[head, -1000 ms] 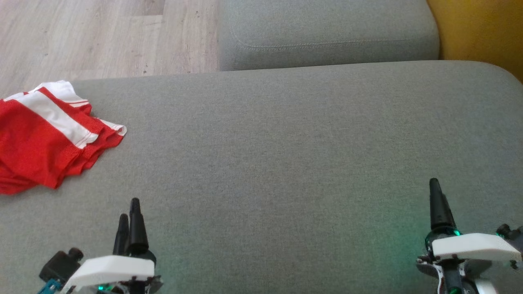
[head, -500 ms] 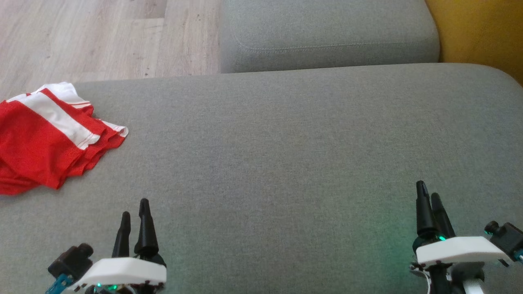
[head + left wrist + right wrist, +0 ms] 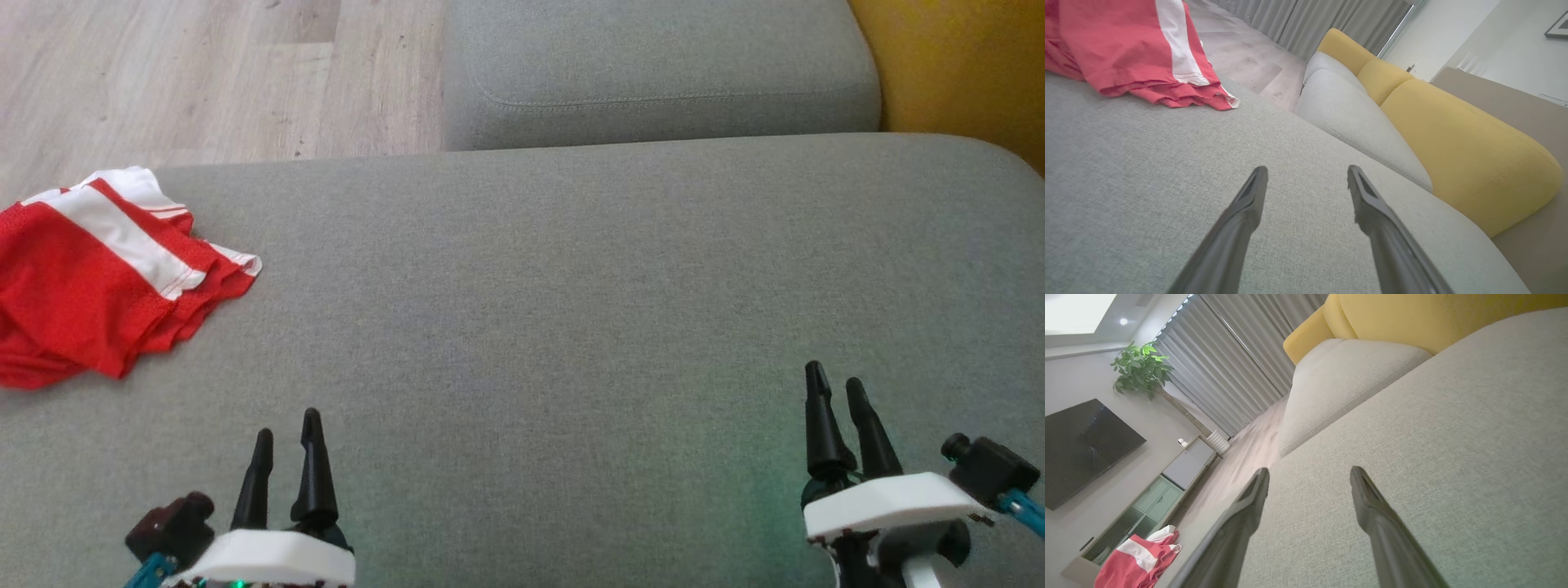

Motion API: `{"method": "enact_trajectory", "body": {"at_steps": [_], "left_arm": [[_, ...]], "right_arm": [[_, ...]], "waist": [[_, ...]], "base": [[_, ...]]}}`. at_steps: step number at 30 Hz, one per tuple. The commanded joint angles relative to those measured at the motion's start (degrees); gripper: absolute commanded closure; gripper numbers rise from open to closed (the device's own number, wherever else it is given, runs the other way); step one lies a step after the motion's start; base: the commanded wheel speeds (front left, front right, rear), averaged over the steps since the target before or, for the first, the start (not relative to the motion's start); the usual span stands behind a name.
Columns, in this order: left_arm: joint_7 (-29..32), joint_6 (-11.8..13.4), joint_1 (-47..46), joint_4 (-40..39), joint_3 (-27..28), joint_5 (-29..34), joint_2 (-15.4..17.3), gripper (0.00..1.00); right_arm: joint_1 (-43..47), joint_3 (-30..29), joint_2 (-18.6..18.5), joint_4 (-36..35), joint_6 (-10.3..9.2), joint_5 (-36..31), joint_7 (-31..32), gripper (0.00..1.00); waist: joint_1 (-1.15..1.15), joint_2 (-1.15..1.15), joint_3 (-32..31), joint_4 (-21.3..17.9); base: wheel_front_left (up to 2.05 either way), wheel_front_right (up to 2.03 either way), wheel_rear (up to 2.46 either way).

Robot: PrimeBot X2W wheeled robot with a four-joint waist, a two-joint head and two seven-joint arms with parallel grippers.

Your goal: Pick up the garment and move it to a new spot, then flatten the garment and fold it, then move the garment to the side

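Note:
The garment [image 3: 90, 282], red with white stripes and folded into a stack, lies at the far left of the grey sofa cushion [image 3: 571, 286]. It sits at the top left of the left wrist view [image 3: 1126, 53] and at the bottom left of the right wrist view [image 3: 1137, 559]. My left gripper [image 3: 286, 420] hovers open over the cushion's near edge, to the right of and nearer than the garment, with nothing between its fingers. At the lower right my right gripper [image 3: 834, 374] is open and empty above bare cushion.
A second grey cushion [image 3: 661, 73] lies beyond the first, with yellow backrests [image 3: 963, 65] to the right. Pale wood floor [image 3: 204, 73] lies past the cushion's far left edge. A TV, cabinet and potted plant [image 3: 1141, 369] stand across the room.
Both grippers have drawn back toward the near edge and shifted inward, their fingers now seen side by side. The camera has tilted slightly. The garment lies still.

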Motion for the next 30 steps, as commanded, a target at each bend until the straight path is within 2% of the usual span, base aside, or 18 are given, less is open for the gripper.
{"method": "enact_trajectory", "body": {"at_steps": [1, 30], "left_arm": [[-0.74, 0.19, -1.47, -1.7, 0.47, 1.71, 0.79, 0.0], [-5.67, 0.72, -1.34, 1.59, -1.15, 19.36, 0.6, 0.0]], "right_arm": [[-1.4, 1.18, -0.39, -2.06, 0.28, -1.75, -0.81, 0.0], [-1.72, 5.59, -0.5, -0.42, 0.38, -22.98, -5.7, 0.0]], "waist": [[0.0, 0.0, -0.02, 0.03], [0.0, 0.0, -0.81, 0.48]], "base": [[0.0, 0.0, 0.0], [0.0, 0.0, 0.0]]}}
